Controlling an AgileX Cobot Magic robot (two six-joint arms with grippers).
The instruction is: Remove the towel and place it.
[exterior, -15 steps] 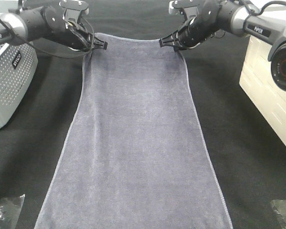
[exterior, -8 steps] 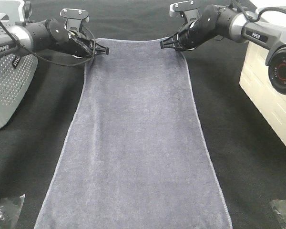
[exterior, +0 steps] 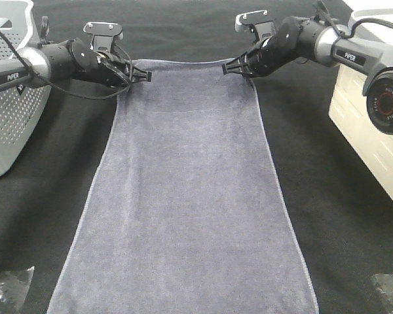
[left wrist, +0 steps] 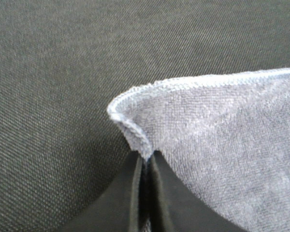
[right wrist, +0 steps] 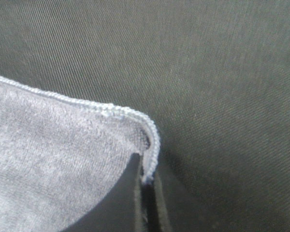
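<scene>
The greyish-lavender towel (exterior: 187, 196) lies stretched lengthwise down the middle of the black table cloth (exterior: 327, 196), from the far end to the near edge. My left gripper (exterior: 144, 73) is shut on the towel's far left corner (left wrist: 130, 125). My right gripper (exterior: 226, 66) is shut on its far right corner (right wrist: 145, 130). Both corners are pinched between the black fingers (left wrist: 130, 193) and held slightly off the cloth. The right gripper's fingers (right wrist: 145, 203) clamp the light hem.
A grey perforated basket (exterior: 10, 98) stands at the left edge. A cream box (exterior: 373, 131) stands at the right edge, with a black round joint of the right arm in front of it. Crumpled clear plastic lies at the near left (exterior: 10, 288) and near right (exterior: 390, 288) corners.
Both grippers have moved slightly down toward the table with the towel corners, lowering the far edge. The grip has not changed.
</scene>
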